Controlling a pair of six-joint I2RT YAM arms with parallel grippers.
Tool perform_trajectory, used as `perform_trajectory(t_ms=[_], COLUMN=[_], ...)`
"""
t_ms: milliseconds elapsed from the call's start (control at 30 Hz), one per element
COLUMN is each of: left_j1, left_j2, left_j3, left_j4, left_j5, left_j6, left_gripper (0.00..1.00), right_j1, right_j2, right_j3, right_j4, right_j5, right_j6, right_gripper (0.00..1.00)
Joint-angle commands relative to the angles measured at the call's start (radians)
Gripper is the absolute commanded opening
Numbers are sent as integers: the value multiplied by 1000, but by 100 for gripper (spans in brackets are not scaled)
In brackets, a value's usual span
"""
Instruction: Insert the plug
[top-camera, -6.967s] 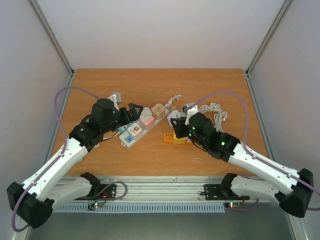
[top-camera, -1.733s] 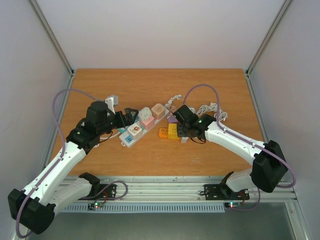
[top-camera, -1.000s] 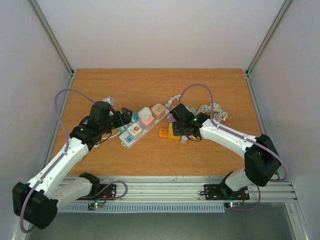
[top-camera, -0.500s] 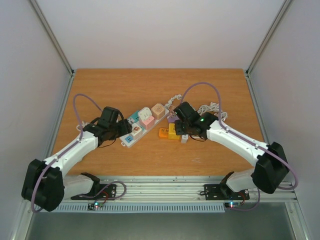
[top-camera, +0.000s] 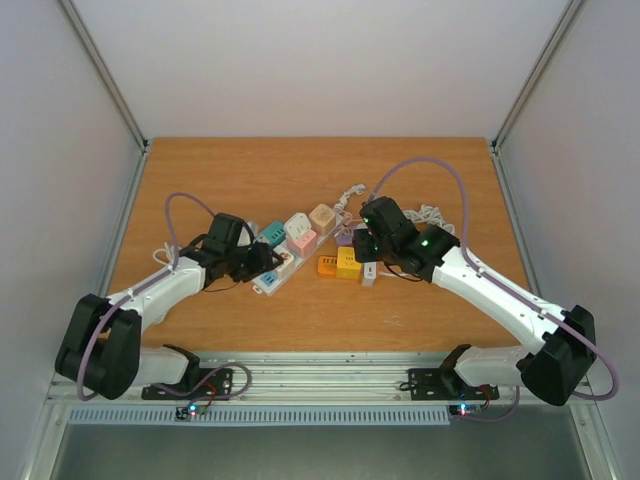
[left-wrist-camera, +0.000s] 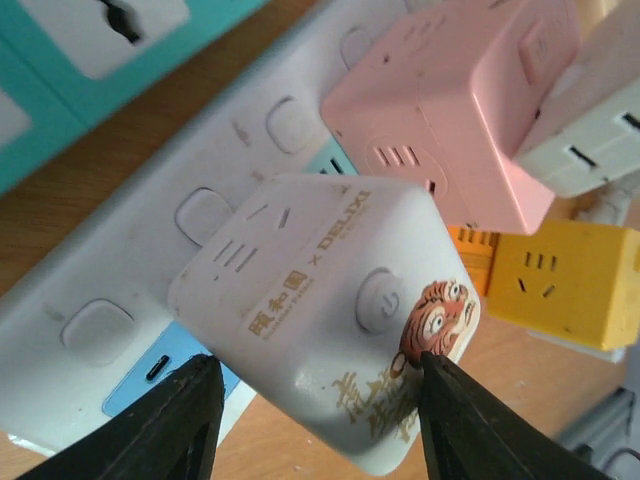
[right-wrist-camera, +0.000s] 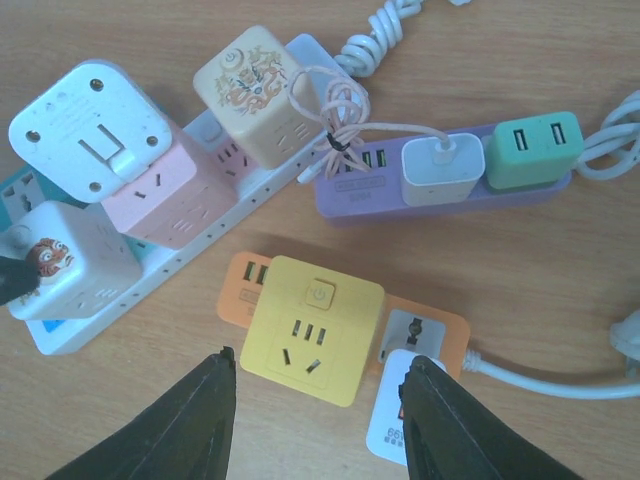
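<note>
A white cube plug (left-wrist-camera: 320, 330) with a tiger face sits in the white power strip (left-wrist-camera: 130, 290), near its blue end. My left gripper (left-wrist-camera: 316, 360) has closed in on the cube's two sides; one finger (left-wrist-camera: 450, 410) presses the tiger face. From above, that gripper (top-camera: 262, 262) lies low along the strip (top-camera: 290, 262). My right gripper (right-wrist-camera: 320, 357) hangs open over a yellow cube plug (right-wrist-camera: 312, 328) seated in the orange strip (right-wrist-camera: 430, 330), holding nothing. The top view shows it (top-camera: 362, 245) just behind the yellow cube (top-camera: 348, 263).
The white strip also carries a pink cube (right-wrist-camera: 160, 190), a white adapter (right-wrist-camera: 90, 125) and a beige cube (right-wrist-camera: 252, 92). A purple strip (right-wrist-camera: 380, 185) holds a white charger (right-wrist-camera: 440, 170) and a green adapter (right-wrist-camera: 525, 148). A small white plug (right-wrist-camera: 400, 420) lies beside the orange strip. Coiled white cables (top-camera: 425, 215) lie behind.
The left arm dropped low and its jaws narrowed onto the white cube; the white strip shifted slightly. The right gripper opened and came lower over the yellow cube.
</note>
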Motion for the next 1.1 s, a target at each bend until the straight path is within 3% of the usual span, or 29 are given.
perform_trajectory(t_ms=[0, 133, 233, 433, 633, 733, 867, 1067], left_j1=[-4, -4, -4, -4, -4, -4, -4, -4], left_j2=[12, -4, -47, -258, -563, -671, -757, -743], left_j3=[-30, -28, -17, 42, 126, 195, 284, 446], left_j4=[93, 95, -7, -267, -435, -492, -519, -647], left_j5=[161, 183, 57, -200, -342, -345, -384, -562], left_j6=[-5, -13, -18, -28, -17, 27, 86, 205], left_gripper=[54, 56, 69, 98, 99, 99, 99, 99], right_j1=[-1, -1, -1, 0, -1, 0, -2, -1], right_j2=[-58, -77, -104, -254, -389, -447, -544, -618], right_j3=[-16, -24, -29, -97, -121, -111, -88, -13], right_j4=[-21, -39, -58, -69, -129, -154, -172, -237], right_j5=[36, 57, 79, 148, 241, 283, 338, 448], right_j6=[25, 40, 52, 49, 31, 17, -5, -17], right_gripper=[47, 50, 55, 74, 91, 98, 99, 99])
